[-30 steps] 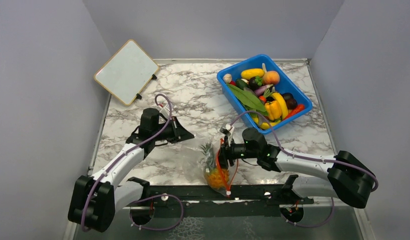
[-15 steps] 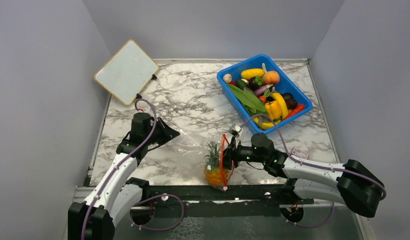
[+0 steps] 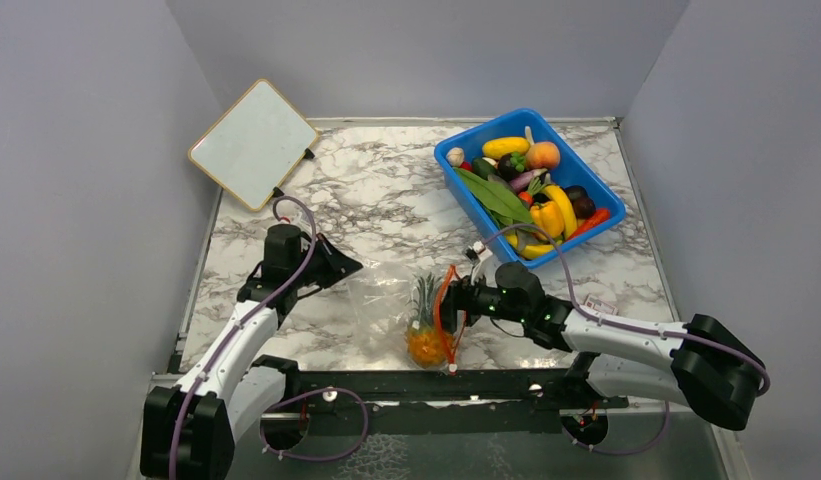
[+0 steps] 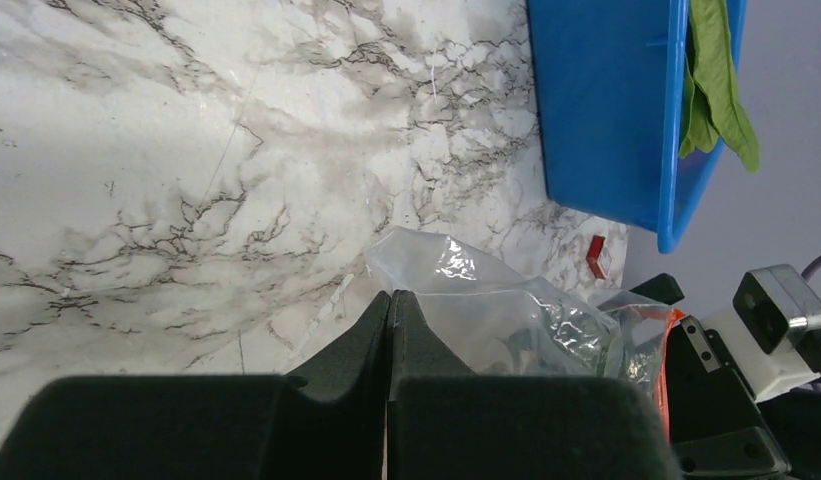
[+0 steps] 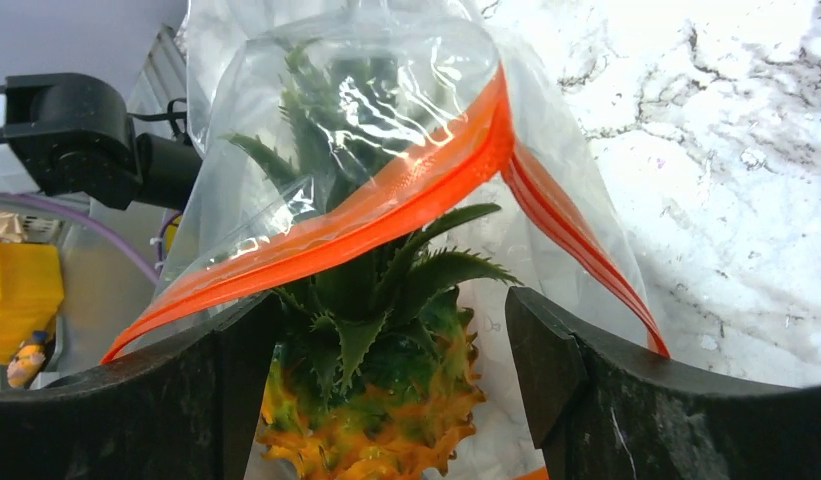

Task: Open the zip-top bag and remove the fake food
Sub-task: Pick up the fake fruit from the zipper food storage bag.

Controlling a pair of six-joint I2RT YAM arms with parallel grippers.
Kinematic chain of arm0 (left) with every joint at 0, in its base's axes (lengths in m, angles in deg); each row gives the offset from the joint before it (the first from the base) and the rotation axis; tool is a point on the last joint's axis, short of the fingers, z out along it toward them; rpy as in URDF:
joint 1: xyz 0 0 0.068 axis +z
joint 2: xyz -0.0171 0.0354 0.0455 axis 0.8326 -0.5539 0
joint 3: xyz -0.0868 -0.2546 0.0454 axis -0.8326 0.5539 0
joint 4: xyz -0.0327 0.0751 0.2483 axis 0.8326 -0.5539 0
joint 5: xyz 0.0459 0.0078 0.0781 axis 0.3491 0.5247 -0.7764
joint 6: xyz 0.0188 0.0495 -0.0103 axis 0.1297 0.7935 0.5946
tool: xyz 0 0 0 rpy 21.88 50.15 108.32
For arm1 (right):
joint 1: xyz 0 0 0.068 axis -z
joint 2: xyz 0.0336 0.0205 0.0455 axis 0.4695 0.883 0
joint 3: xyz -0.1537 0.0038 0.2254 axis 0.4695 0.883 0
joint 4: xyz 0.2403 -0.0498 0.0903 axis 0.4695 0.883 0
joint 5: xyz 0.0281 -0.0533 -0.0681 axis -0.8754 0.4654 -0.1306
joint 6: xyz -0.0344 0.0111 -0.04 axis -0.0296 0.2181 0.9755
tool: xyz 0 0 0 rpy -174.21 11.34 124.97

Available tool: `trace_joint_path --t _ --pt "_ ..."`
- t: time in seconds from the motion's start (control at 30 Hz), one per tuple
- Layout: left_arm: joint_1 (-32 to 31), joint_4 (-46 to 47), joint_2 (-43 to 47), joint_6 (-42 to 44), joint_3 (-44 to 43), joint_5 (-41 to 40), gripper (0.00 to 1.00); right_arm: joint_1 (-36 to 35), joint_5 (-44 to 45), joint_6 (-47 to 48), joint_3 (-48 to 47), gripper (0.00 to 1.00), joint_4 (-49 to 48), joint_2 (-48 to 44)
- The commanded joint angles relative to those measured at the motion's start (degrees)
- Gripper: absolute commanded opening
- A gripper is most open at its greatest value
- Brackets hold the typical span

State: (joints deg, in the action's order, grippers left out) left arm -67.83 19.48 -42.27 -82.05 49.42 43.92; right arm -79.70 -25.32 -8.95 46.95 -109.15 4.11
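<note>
My left hand (image 4: pixel 390 300) pinches the closed end of the bag (image 4: pixel 486 310) to anchor it. My right hand (image 5: pixel 393 305) gapes open in the bag's mouth, spreading it wide.

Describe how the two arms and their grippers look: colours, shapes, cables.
The left arm and right arm both have white links with bulky black joints. A thin purple cable loops along each. The left gripper and right gripper are matte black with blocky, wedge-shaped fingers. Small green lights glow near the right arm's wrist.
</note>
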Motion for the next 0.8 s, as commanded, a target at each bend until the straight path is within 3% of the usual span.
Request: trace_joint_path --t 0.0,0.4,0.43,0.63,0.77 --pt "0.2 3.1 -2.0 2.2 -0.7 5.5 0.00 -0.3 2.4 -0.6 -6.2 0.85 4.4 2.5" --pt "0.3 2.2 -3.4 2.9 -1.6 6.9 0.00 -0.2 0.7 2.4 -17.9 0.87 8.9 16.7" --pt "0.2 1.8 -3.1 3.1 -1.7 6.6 0.00 -0.2 0.8 1.9 -19.0 0.85 9.5 18.2" --pt "0.2 0.6 -2.0 2.6 -1.1 3.8 0.00 -0.3 2.2 -3.6 -21.4 0.48 10.5 22.0" --pt "0.2 -2.3 -0.1 3.0 -1.8 -0.6 0.00 -0.2 4.9 -5.9 -18.0 0.41 9.2 19.7"
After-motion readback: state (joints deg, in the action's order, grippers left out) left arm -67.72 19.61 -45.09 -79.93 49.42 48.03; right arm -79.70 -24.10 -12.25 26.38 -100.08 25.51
